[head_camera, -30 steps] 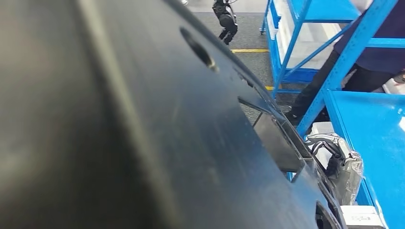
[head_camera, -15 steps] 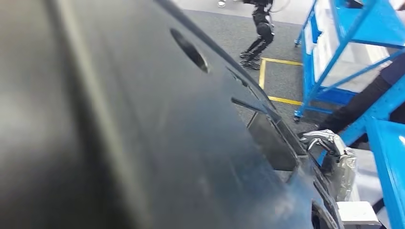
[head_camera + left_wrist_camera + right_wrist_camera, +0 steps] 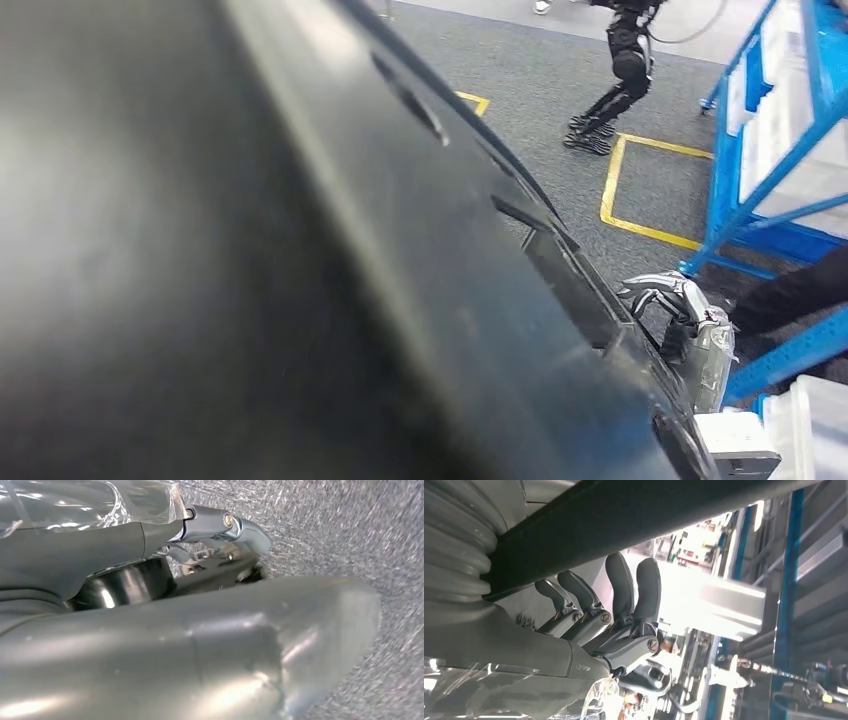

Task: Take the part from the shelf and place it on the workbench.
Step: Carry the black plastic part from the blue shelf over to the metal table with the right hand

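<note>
The large black part (image 3: 300, 250) is carried close under the head camera, slanting from near left to far right. The right hand (image 3: 675, 310) grips its lower right edge; the right wrist view shows the fingers (image 3: 624, 595) curled up against its underside. The left hand (image 3: 220, 535) is near the part; its grip cannot be told. On the grey floor (image 3: 540, 90) are yellow lines (image 3: 640, 225), with a blue shelf (image 3: 760, 150) at far right.

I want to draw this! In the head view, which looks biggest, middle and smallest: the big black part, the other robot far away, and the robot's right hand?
1. black part, by far, but it is right up against the camera.
2. and 3. other robot and right hand: they look too alike to rank, and the other robot stands much farther off.
</note>
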You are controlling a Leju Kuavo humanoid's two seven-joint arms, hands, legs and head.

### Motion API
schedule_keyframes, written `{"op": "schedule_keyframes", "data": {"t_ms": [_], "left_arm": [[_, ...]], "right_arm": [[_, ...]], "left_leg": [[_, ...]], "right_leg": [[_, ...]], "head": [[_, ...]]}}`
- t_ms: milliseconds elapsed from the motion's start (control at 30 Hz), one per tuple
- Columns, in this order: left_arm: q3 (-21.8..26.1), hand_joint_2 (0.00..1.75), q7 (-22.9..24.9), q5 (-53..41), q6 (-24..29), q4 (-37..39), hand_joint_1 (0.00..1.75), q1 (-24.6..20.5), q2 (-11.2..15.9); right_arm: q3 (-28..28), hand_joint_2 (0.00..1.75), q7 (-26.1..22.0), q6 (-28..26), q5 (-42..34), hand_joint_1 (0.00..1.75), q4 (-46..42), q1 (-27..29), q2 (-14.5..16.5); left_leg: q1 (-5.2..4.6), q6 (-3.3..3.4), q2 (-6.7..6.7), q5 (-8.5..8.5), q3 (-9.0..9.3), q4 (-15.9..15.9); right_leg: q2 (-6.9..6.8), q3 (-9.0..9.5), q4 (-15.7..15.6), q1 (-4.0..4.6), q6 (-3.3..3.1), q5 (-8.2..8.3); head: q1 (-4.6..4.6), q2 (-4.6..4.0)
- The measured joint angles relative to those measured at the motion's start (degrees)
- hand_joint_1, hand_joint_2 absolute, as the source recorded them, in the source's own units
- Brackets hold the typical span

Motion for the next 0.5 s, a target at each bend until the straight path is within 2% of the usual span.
{"op": "schedule_keyframes", "data": {"t_ms": [33,67,100,133,167,233,267,300,367,400,433,467,500], "left_arm": [[0.0,0.0,0.0,0.0,0.1,0.0,0.0,-0.1,0.0],[0.0,0.0,0.0,0.0,0.1,0.0,0.0,-0.1,0.1],[0.0,0.0,0.0,0.0,0.1,0.0,0.0,-0.2,0.1],[0.0,0.0,0.0,0.0,0.1,0.0,0.0,-0.2,0.2],[0.0,0.0,0.0,0.0,0.1,0.0,0.0,-0.1,0.2],[0.0,0.0,0.0,0.0,0.1,0.0,0.0,0.0,0.2],[0.0,0.0,0.0,0.0,0.1,0.0,0.0,0.0,0.2],[0.0,0.0,0.0,0.0,0.0,0.0,0.0,0.0,0.2],[0.0,0.0,0.0,0.1,-0.1,0.0,0.0,0.0,0.2],[0.0,0.0,0.0,0.2,-0.1,0.0,0.0,0.1,0.2],[0.0,0.0,0.1,0.3,-0.1,0.0,0.0,0.1,0.2],[0.0,0.0,0.1,0.3,-0.1,0.0,0.0,0.0,0.2],[0.0,0.0,0.1,0.4,-0.1,0.0,0.0,-0.1,0.2]], "right_arm": [[0.0,1.75,0.0,0.0,0.0,1.75,0.0,0.0,0.1],[0.0,1.75,0.0,0.0,0.0,1.75,0.0,0.0,0.1],[0.0,1.75,0.0,0.0,0.0,1.75,0.0,0.0,0.1],[0.0,1.75,0.0,0.0,0.0,1.75,0.0,0.0,0.2],[0.0,1.75,0.0,0.0,0.0,1.75,0.0,0.0,0.2],[-0.1,1.75,0.0,0.0,0.0,1.75,0.0,0.0,0.3],[-0.1,1.75,0.0,0.0,0.0,1.75,0.0,0.0,0.3],[-0.1,1.75,0.0,0.0,0.0,1.75,0.0,0.0,0.3],[-0.1,1.75,-0.1,0.0,0.0,1.75,0.0,0.0,0.4],[-0.2,1.75,-0.1,0.0,0.0,1.75,0.0,0.0,0.5],[-0.2,1.75,-0.2,0.0,-0.1,1.75,0.0,0.0,0.5],[-0.3,1.75,-0.3,0.0,-0.1,1.75,0.1,0.1,0.5],[-0.3,1.75,-0.4,0.0,-0.2,1.75,0.1,0.2,0.5]], "left_leg": [[0.11,-0.18,0.84,-1.4,-2.25,4.1],[0.18,-0.26,1.21,-2.05,-3.97,7.0],[0.2,-0.23,1.39,-1.66,-4.69,7.9],[0.19,-0.11,1.59,-0.21,-4.12,6.3],[0.14,0.12,2.08,1.91,-2.5,2.7],[-0.39,0.77,4.8,5.26,1.33,-5.4],[-0.71,1.06,5.83,5.95,2.44,-7.8],[-1.01,1.27,6.38,5.99,2.84,-8.9],[-1.09,1.6,5.05,5.98,2.93,-9.2],[-0.96,1.79,4.32,6.08,3.21,-9.6],[-0.77,2.08,3.59,6.18,3.54,-9.9],[-0.55,2.36,2.91,6.28,3.89,-10.1],[-0.5,2.57,2.19,6.27,4.05,-10.2]], "right_leg": [[-0.8,0.13,0.0,0.12,-0.12,-0.18],[-1.64,0.32,0.0,0.19,-0.16,-0.38],[-2.48,0.59,0.0,0.24,-0.14,-0.62],[-3.27,0.95,0.0,0.25,-0.1,-0.89],[-4.01,1.41,0.0,0.27,-0.03,-1.19],[-5.27,2.24,0.0,0.44,0.27,-1.84],[-5.78,2.51,0.0,0.53,0.5,-2.1],[-6.29,2.67,-0.1,0.63,0.77,-2.34],[-7.31,3.03,-0.2,0.63,1.34,-2.72],[-6.72,3.17,0.0,0.53,1.63,-3.13],[-5.35,2.77,1.3,0.44,1.84,-4.0],[-3.55,1.65,3.9,0.31,1.99,-5.34],[-1.63,-0.24,7.6,0.28,2.06,-6.93]], "head": [[-0.04,0.01],[-0.06,0.01],[-0.08,0.01],[-0.1,0.01],[-0.11,0.01],[-0.13,-0.01],[-0.14,-0.01],[-0.15,0.0],[-0.2,0.0],[-0.19,-0.01],[-0.19,-0.01],[-0.16,-0.02],[-0.13,-0.04]]}}
